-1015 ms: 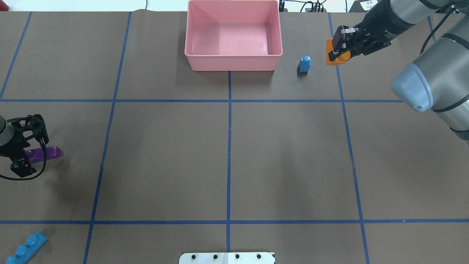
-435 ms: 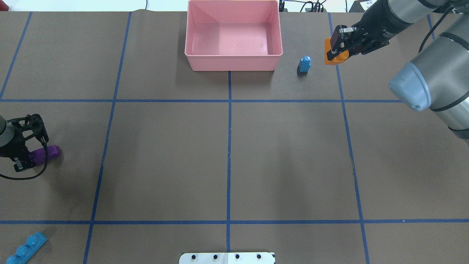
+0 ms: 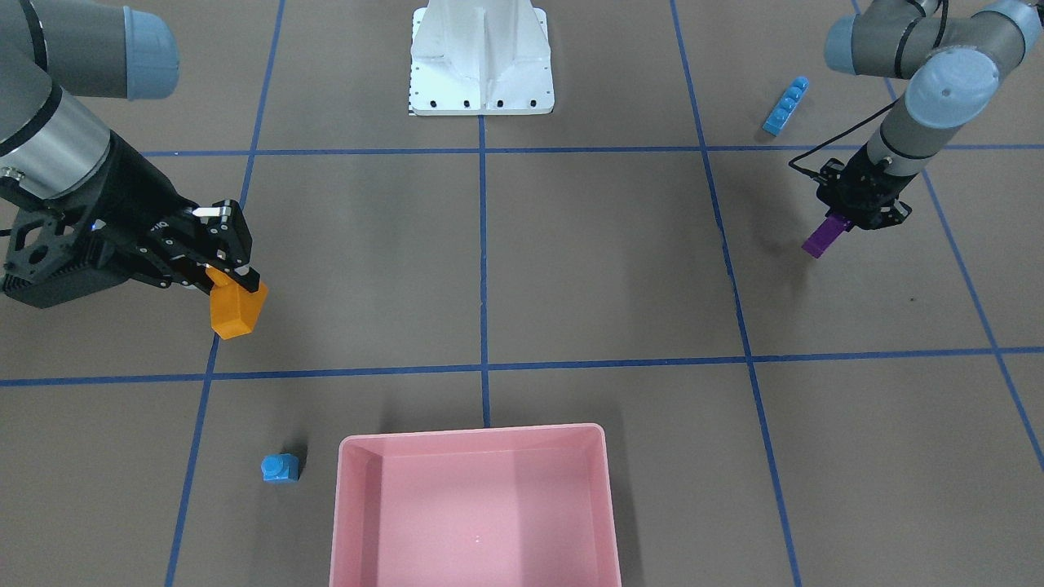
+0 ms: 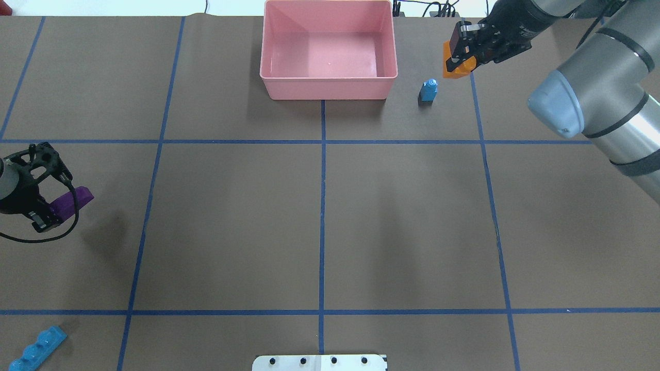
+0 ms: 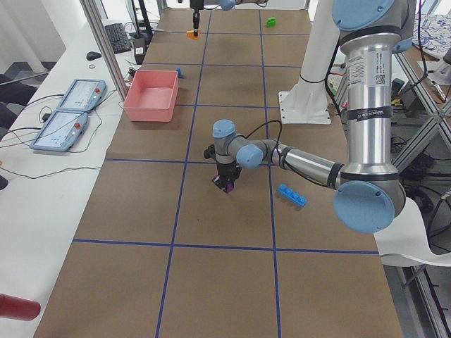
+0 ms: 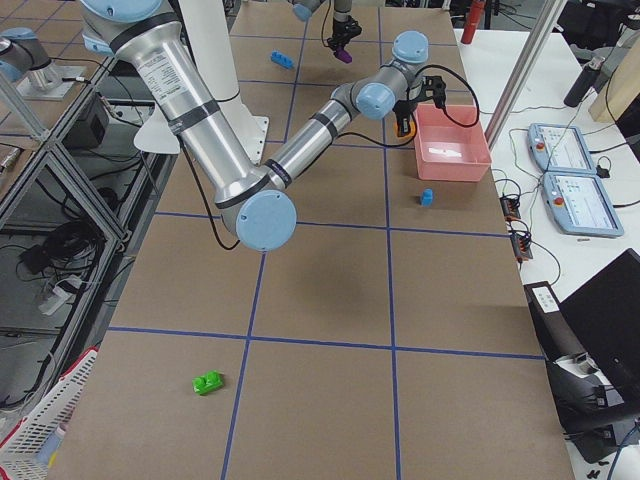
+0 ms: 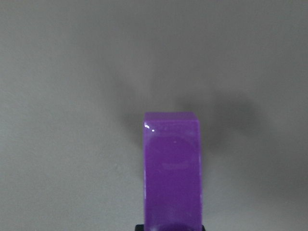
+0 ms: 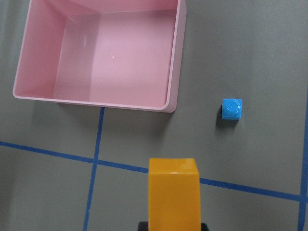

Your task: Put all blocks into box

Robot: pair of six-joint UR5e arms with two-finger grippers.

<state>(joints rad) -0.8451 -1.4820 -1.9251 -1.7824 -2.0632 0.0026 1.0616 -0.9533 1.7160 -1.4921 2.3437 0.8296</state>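
At the left edge my left gripper (image 4: pixel 53 209) pinches the purple block (image 4: pixel 77 197) | top middle the box (image 4: pixel 328 88) sits empty | top right my right gripper (image 4: pixel 456 57) pinches the orange block (image 4: pixel 456 71): carry each past the rim, then let go.

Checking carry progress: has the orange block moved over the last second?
Yes. In the overhead view the orange block, held by the right gripper, has shifted left and slightly up-frame, closer to the pink box.
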